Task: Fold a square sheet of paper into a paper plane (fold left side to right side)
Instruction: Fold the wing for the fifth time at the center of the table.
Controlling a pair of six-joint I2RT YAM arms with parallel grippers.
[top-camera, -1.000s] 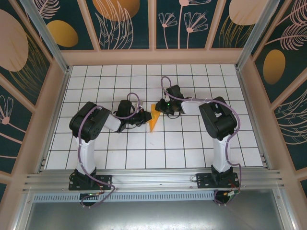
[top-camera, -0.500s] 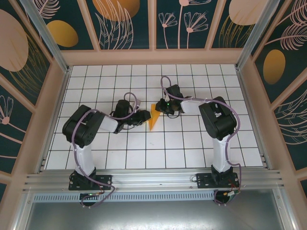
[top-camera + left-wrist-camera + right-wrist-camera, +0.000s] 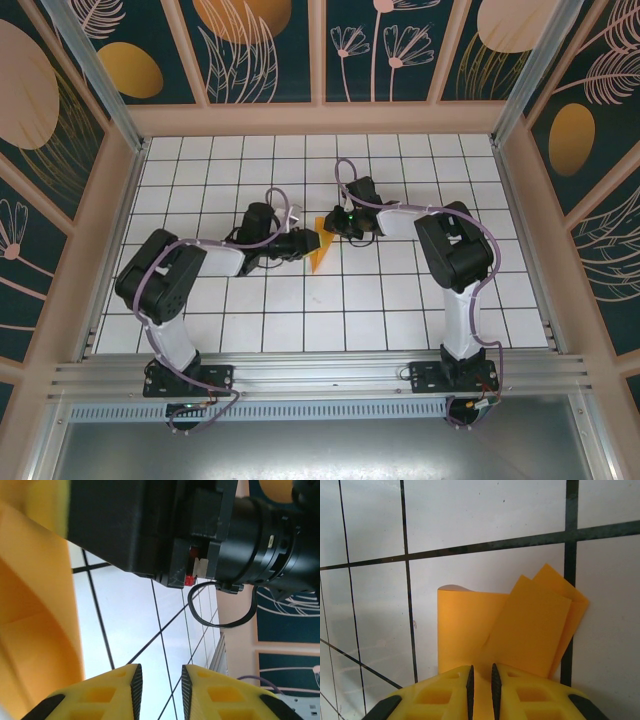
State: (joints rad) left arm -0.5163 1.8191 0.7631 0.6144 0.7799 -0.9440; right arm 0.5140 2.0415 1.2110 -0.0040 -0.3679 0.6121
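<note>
Paper plane [image 3: 319, 245] is found near the middle of the white tiled surface [image 3: 400, 300], seen from above as a narrow orange-yellow wedge, wide end toward the back wall and point toward the arm bases. It's flanked by both tools: the left tool [image 3: 303, 243] is parked just beside its left edge, and the right tool [image 3: 334, 226] is set at its far right corner. In the right wrist view the yellow fingers [image 3: 445, 690] are a little apart and a strip of the paper is seen beneath through the thin slot between them, so the plane isn't gripped there. Past the fingertips, overlapping creased layers are fanned out over a tile line. In the left wrist view the left tool's fingertips [image 3: 120, 685] are parted a little, bare tile is seen through the gap, and nothing is held. The paper is spread just outside one finger, though whether it's touched can't be told. The right arm's black wrist [image 3: 250, 535] is seen close across from it.
</note>
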